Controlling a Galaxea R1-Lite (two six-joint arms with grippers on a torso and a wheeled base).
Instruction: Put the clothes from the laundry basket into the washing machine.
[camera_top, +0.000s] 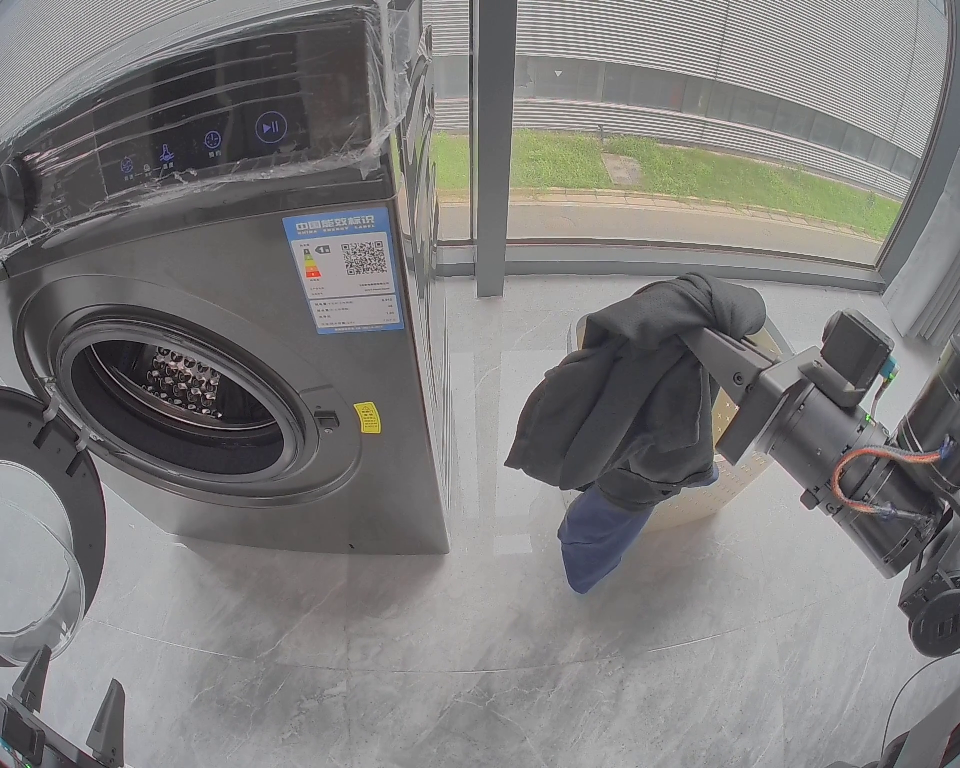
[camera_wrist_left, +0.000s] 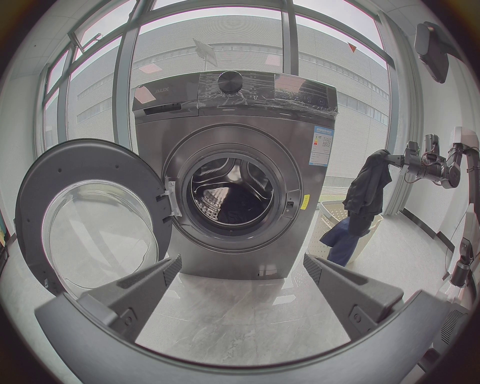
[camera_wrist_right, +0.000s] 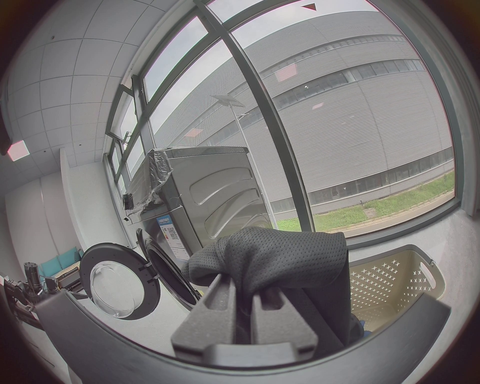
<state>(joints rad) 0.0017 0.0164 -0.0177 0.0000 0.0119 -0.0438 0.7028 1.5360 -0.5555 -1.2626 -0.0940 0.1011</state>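
A grey washing machine (camera_top: 250, 300) stands on the left with its round door (camera_top: 40, 520) swung open and its drum (camera_top: 180, 400) showing. My right gripper (camera_top: 705, 345) is shut on a dark grey garment (camera_top: 620, 400), held up above the beige laundry basket (camera_top: 735, 480). Below the grey garment hangs a blue piece of cloth (camera_top: 595, 540), reaching down over the basket's front. The right wrist view has the grey garment (camera_wrist_right: 280, 260) pinched between the fingers (camera_wrist_right: 210, 310), with the basket (camera_wrist_right: 395, 280) beyond. My left gripper (camera_wrist_left: 240, 280) is open and low, facing the machine's open drum (camera_wrist_left: 230, 195).
Large windows (camera_top: 700, 130) run along the back wall, with a grey pillar (camera_top: 495, 150) between machine and basket. Pale marble floor (camera_top: 500, 650) lies open in front of the machine and basket.
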